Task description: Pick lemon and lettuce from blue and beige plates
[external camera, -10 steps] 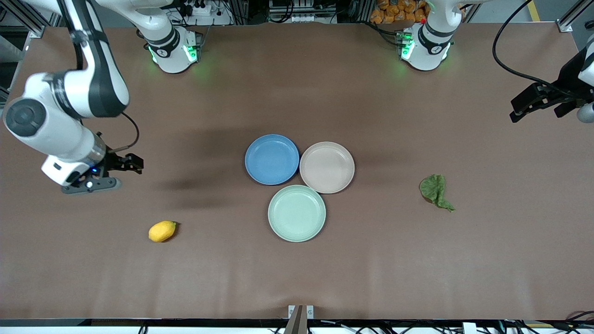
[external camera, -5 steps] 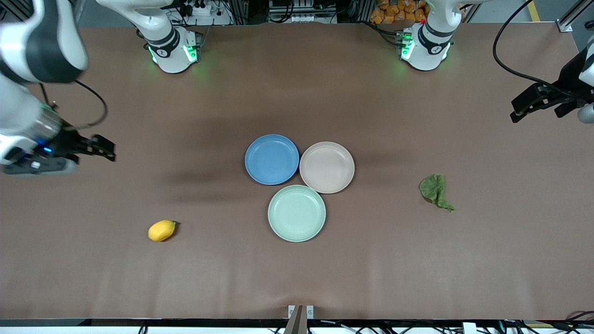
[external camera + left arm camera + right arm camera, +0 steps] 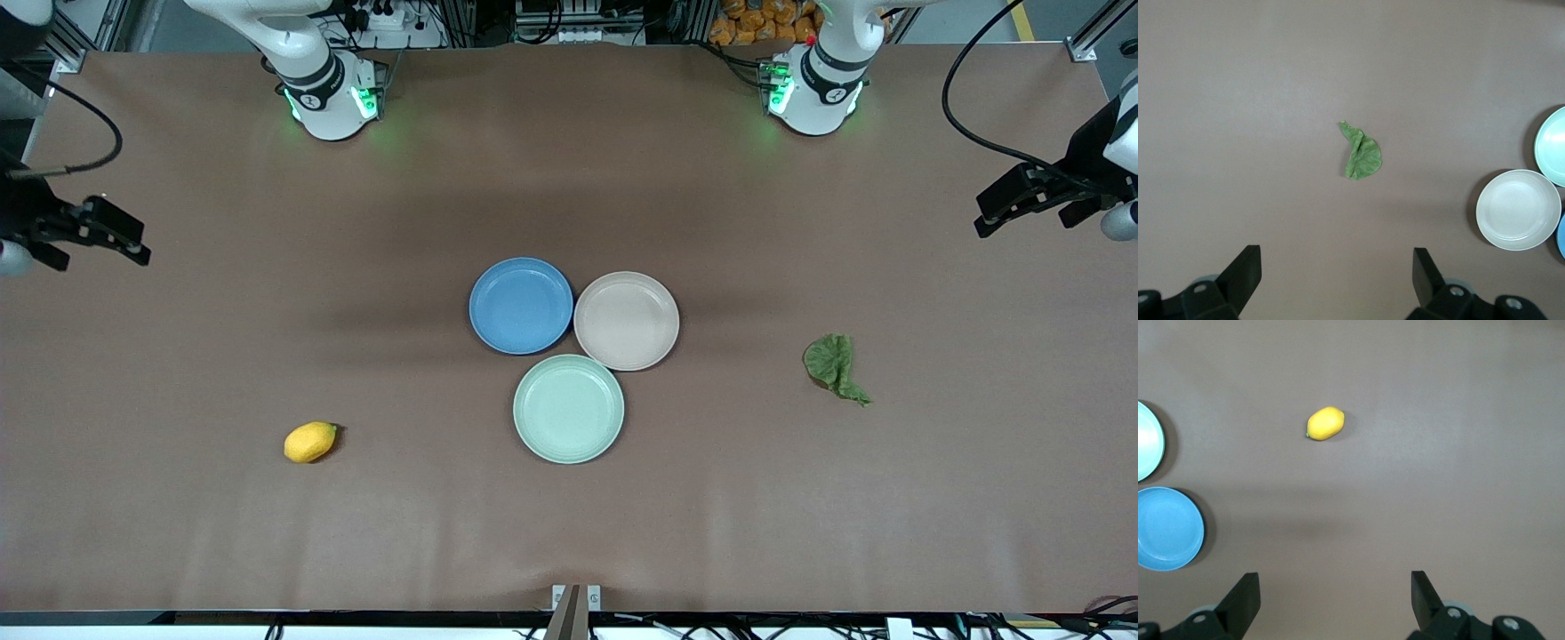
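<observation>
The lemon (image 3: 310, 442) lies on the bare table toward the right arm's end; it also shows in the right wrist view (image 3: 1325, 423). The lettuce (image 3: 833, 364) lies on the bare table toward the left arm's end, also in the left wrist view (image 3: 1361, 153). The blue plate (image 3: 521, 305) and beige plate (image 3: 627, 320) sit empty side by side mid-table. My right gripper (image 3: 116, 234) is open and empty, high over the table's edge at the right arm's end. My left gripper (image 3: 1005, 203) is open and empty, high over the edge at the left arm's end.
A pale mint-green plate (image 3: 569, 408), empty, touches the blue and beige plates and lies nearer the front camera. The arm bases stand along the table's back edge. Brown table surface spreads all round.
My right gripper has risen nearly straight up. The left gripper, plates, lemon and lettuce have stayed put.
</observation>
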Controlling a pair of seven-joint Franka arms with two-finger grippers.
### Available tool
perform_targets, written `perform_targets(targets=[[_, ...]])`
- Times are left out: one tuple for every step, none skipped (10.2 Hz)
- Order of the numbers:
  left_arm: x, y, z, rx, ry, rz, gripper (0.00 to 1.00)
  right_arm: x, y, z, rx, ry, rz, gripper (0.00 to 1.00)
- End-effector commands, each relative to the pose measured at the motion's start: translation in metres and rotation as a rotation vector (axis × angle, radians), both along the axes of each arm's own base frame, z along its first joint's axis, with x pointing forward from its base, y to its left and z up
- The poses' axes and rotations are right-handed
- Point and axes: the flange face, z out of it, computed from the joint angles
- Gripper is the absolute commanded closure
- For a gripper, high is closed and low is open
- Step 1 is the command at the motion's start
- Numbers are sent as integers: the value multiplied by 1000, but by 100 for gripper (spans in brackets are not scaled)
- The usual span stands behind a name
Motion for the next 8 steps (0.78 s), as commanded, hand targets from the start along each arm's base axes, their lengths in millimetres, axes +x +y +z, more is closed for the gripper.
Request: perform_targets(targets=[[-2,2,2,-11,6,-13,0,-12,-3,18,20,12,-6,0],[-2,4,2,-9,6,-11,0,-13,-5,18,20,16,-9,0],[-2,4,2,-9,6,-11,0,-12,-9,18,20,16,-14,0],[-2,1,2,-8,6,-17,0,-13,-13,27,20,-4,-15,0],[-2,1,2,-8,6,-17,0,-13,-15,27,19,-4,-17,0],[-2,2,2,-8,6,-16,0,-12,-16,27,19,-2,-18,0],[-2,3,2,-9,6,-14,0,-11,-17,25,18,-1,-21,0],[-2,2,2,-11,6,-16,0,-11,-17,26,12,-4,-28,0]])
